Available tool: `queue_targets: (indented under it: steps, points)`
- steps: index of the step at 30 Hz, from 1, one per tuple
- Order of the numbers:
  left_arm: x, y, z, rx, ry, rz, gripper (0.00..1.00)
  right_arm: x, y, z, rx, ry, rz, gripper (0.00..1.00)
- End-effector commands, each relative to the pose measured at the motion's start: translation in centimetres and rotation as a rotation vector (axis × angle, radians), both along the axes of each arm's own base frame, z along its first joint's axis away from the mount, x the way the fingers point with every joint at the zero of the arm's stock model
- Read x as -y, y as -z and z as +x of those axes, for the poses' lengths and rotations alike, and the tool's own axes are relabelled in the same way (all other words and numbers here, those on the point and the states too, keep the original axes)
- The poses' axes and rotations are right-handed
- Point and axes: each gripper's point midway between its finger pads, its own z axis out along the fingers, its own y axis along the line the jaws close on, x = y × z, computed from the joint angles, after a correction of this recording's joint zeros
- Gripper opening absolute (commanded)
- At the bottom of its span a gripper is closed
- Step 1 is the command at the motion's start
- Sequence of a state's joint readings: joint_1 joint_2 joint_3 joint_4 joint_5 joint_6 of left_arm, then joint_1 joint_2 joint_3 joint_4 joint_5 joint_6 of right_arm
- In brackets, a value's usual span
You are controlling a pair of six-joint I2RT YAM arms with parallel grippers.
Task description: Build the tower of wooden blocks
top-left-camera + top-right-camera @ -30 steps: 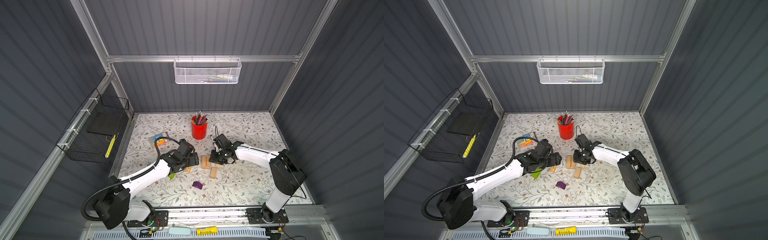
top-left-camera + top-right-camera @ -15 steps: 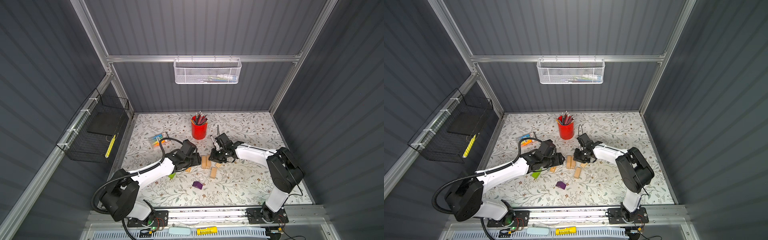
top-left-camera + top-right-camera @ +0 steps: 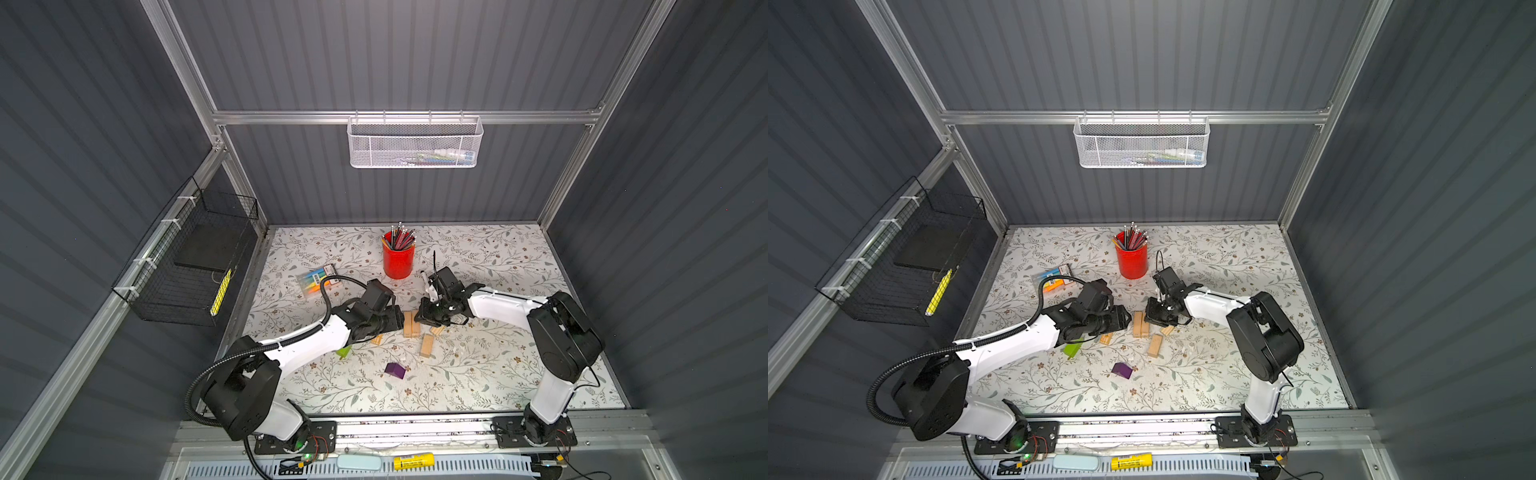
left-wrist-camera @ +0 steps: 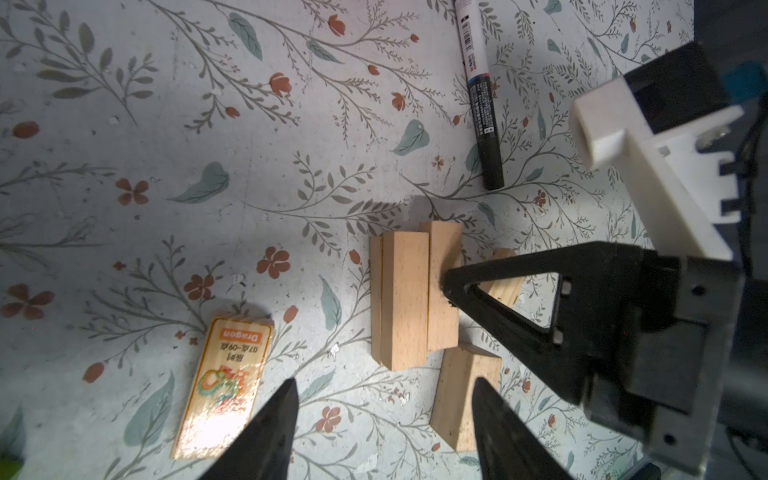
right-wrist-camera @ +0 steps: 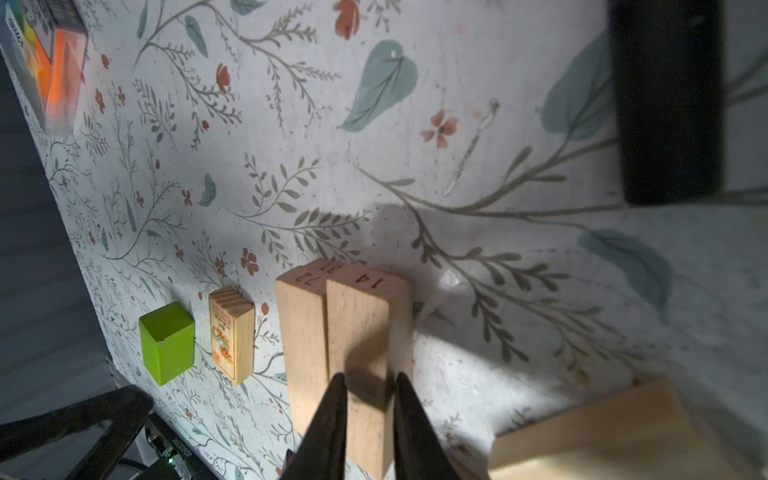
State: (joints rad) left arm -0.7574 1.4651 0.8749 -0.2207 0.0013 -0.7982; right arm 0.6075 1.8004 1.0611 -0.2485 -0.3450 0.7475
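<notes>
**wood block tower** [image 3: 412, 325]: ground course only. Three pale bricks are pressed side by side near the middle of the table [image 3: 478, 374], in front of the red pencil cup [image 3: 398, 259]. Their end faces are numbered 72, 31 and 14. Whether they stand on end or lie on edge cannot be told. No second course shows.

**right tool** [image 5: 369, 376]: closed. Within the last second it has dropped onto the wood block tower and drawn its fingers together. The brick numbered 14 [image 5: 361, 328], outermost on that side, fills the gap between them. This is judged a pinch on that brick, though the contact faces are hidden.

**left tool** [image 4: 384, 382]: partly open and empty, with its tips just beside the opposite flank. It has narrowed and edged nearer over the same second.

**unmoved stock:**
- lime-green block [image 5: 166, 340]
- printed brick [image 4: 224, 382]
- loose pale brick [image 3: 427, 345]
- half-hidden pale brick [image 4: 503, 293], under the right tool
- purple block [image 3: 395, 370], well apart toward the front

The black marker [image 4: 482, 108] is not stock.

**assessment:** no brick has shifted yet; only the arms have changed. With one tool clamped and the other waiting alongside, the step in hand looks like squaring or lifting the brick numbered 14. Most of the build remains. A careless pull could scatter the neighbouring bricks.
</notes>
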Motion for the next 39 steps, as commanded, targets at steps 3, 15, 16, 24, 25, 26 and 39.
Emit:
queue_targets:
  steps: [3, 15, 16, 24, 25, 26, 39]
  points:
    - [-0.2, 0.6, 0.0, -0.019, -0.009, 0.004, 0.67, -0.4, 0.2, -0.4, -0.005, -0.045, 0.018, 0.22]
    - [0.0, 0.8, -0.2, -0.029, -0.009, -0.015, 0.66, 0.6, -0.4, -1.0, 0.006, -0.037, -0.007, 0.23]
    - [0.1, 0.9, -0.2, -0.033, -0.006, -0.018, 0.65, 0.7, -0.4, -1.0, 0.005, -0.032, -0.011, 0.24]
    - [1.6, 1.7, 0.2, -0.062, 0.016, -0.05, 0.6, 0.5, -0.3, -1.3, -0.026, 0.012, 0.025, 0.28]
    - [1.7, 1.9, 0.3, -0.061, 0.016, -0.052, 0.6, 0.4, -0.3, -1.4, -0.03, 0.016, 0.037, 0.29]
    - [1.8, 2.1, 0.3, -0.066, 0.015, -0.05, 0.59, 0.3, -0.4, -1.3, -0.035, 0.018, 0.042, 0.3]
    - [2.5, 4.1, 1.1, -0.108, 0.007, -0.081, 0.47, 0.2, 0.0, -1.1, -0.051, 0.036, 0.044, 0.3]
